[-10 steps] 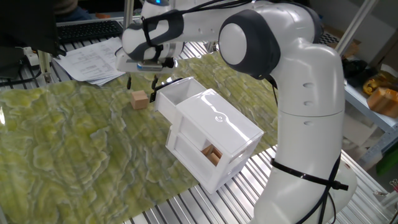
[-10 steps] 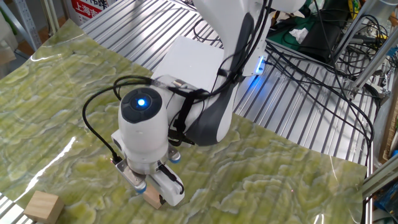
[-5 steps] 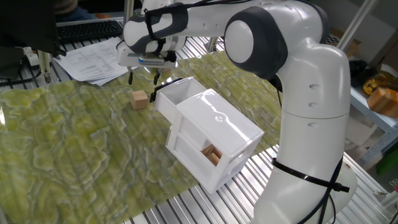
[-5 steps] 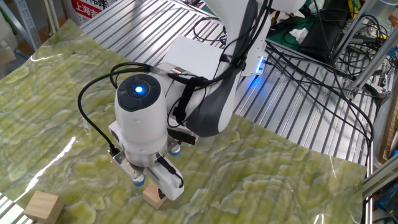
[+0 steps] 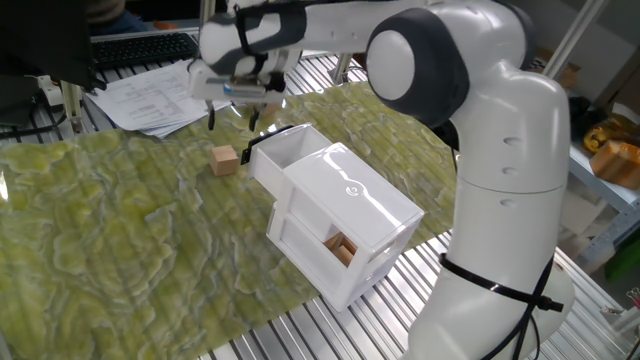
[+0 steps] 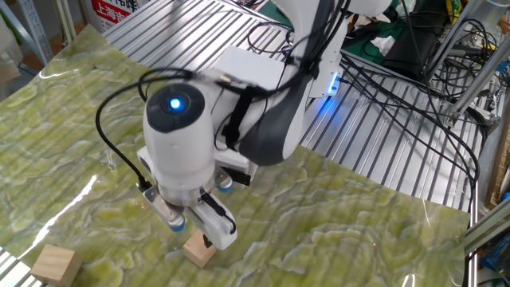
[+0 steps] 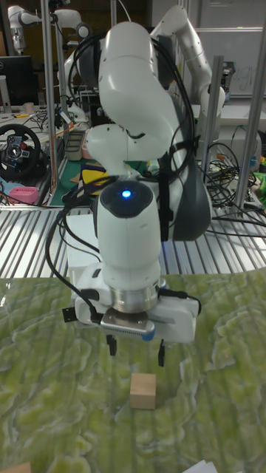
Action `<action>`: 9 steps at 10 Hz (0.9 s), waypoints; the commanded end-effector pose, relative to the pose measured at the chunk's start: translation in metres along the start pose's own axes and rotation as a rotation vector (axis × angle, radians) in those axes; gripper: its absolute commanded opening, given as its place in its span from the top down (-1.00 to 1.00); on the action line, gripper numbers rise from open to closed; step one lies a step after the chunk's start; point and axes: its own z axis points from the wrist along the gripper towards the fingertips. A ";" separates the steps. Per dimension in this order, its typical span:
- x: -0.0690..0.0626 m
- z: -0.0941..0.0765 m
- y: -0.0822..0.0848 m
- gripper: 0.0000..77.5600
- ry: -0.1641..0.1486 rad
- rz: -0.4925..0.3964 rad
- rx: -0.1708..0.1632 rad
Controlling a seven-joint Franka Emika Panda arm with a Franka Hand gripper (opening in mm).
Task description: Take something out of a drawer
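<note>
Wooden cube (image 5: 225,160) on the green worktop (image 5: 110,230), empty pincer (image 7: 136,352) above it.

The worktop has a green marbled cover over metal slats; cables and shelves stand around. The upper drawer (image 5: 285,150) of the white box (image 5: 345,215) is pulled out, its handle in plain view. The pincer hangs open, its fingers (image 7: 111,345) apart, touching nothing, the cube beside the drawer.

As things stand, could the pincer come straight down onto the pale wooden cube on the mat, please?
Probably yes: the pincer hangs open just above the pale cube, nothing lies between them, and the open white drawer sits off to one side.
</note>
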 end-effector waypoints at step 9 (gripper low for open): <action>0.012 -0.059 -0.009 -1.00 0.056 -0.014 0.032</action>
